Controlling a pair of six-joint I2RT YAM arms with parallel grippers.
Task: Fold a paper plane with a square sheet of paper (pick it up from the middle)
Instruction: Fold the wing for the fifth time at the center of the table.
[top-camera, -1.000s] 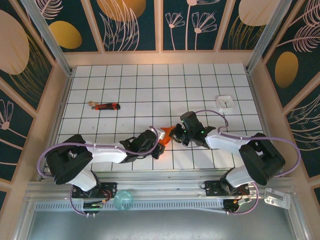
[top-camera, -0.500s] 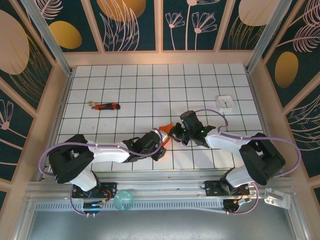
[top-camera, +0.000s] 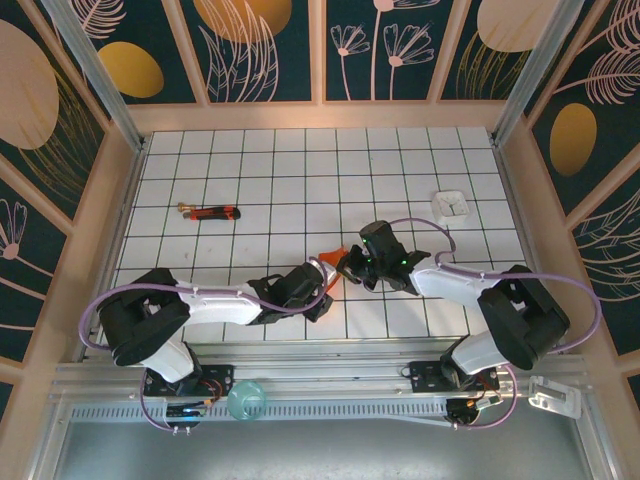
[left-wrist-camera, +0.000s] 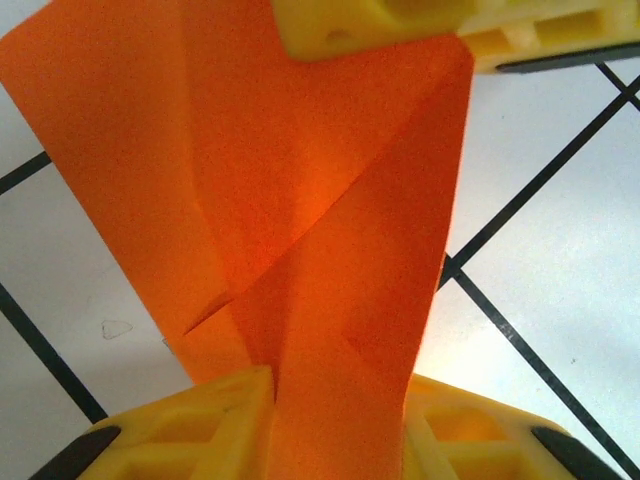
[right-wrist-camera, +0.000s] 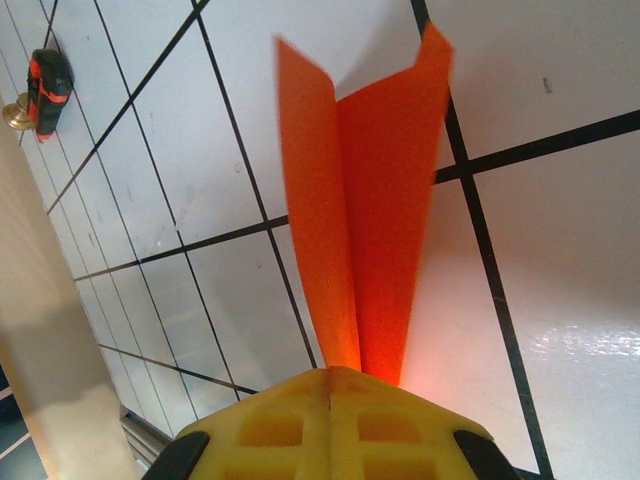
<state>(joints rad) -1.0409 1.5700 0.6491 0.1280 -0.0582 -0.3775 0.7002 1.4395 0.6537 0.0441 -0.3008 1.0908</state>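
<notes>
Item inspected: orange paper (top-camera: 335, 254), folded, with creases running along its length. It is off the desk (top-camera: 300, 170), suspended between the two hands above the tiles at the near middle, just ahead of the arm bases.

Right wrist view: the orange paper (right-wrist-camera: 370, 220) rises from the right hand (right-wrist-camera: 330, 385) as two long panels meeting at a centre crease and splaying apart toward their pointed far ends. The yellow fingers (right-wrist-camera: 260, 430) are pressed together, pinching the paper at its narrow end.

Left wrist view: the orange paper (left-wrist-camera: 320, 200) spans most of the frame, with diagonal fold lines meeting near the middle. Its lower part stands in the gap of the left hand (left-wrist-camera: 335, 390). The yellow fingers (left-wrist-camera: 200, 420) are parted on either side of it. Whether they bear on the paper cannot be told. At the top edge, the right hand's fingers (left-wrist-camera: 380, 25) are clamped on the far end.

Top view: left hand (top-camera: 322, 275) and right hand (top-camera: 347, 265) meet nearly tip to tip, with the paper between them.

Surroundings: a white desk with a black grid. A red-and-black tool (top-camera: 212, 212) lies well apart to the far left, also seen from the right wrist (right-wrist-camera: 45, 85). A small white square object (top-camera: 451, 204) lies well apart to the far right.
</notes>
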